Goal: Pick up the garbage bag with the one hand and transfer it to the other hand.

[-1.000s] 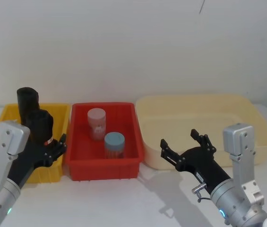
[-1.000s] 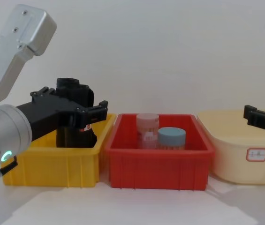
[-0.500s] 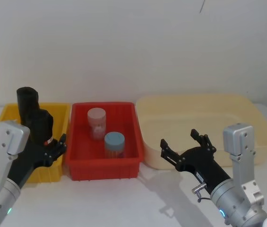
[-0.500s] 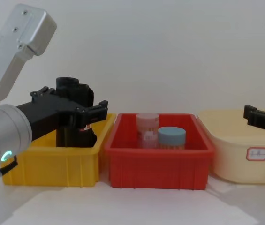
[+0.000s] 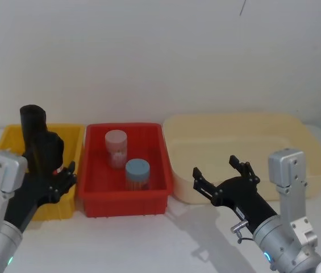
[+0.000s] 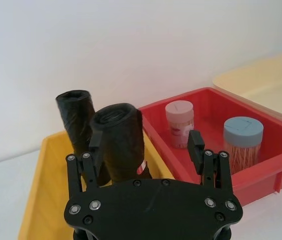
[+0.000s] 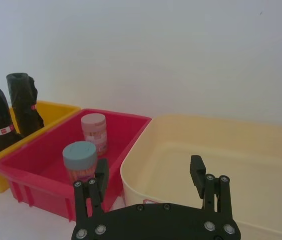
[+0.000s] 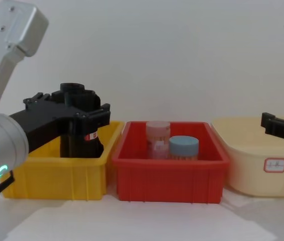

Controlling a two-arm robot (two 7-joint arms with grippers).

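Left gripper [image 6: 144, 145] open in front of garbage bag [image 6: 118, 145]; plain roll [image 6: 75, 115] just behind.

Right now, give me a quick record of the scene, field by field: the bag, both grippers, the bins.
Garbage bag: upright in the yellow bin, nearer of two black rolls, red-and-white sticker
Second black roll: upright behind it, same bin
Left gripper: open, fingers still short of the garbage bag, not shut on it
Right gripper: open, holding nothing, in front of the cream tub
Red bin: in the middle, holds a pink-lidded jar and a blue-lidded jar
Handover: not yet begun
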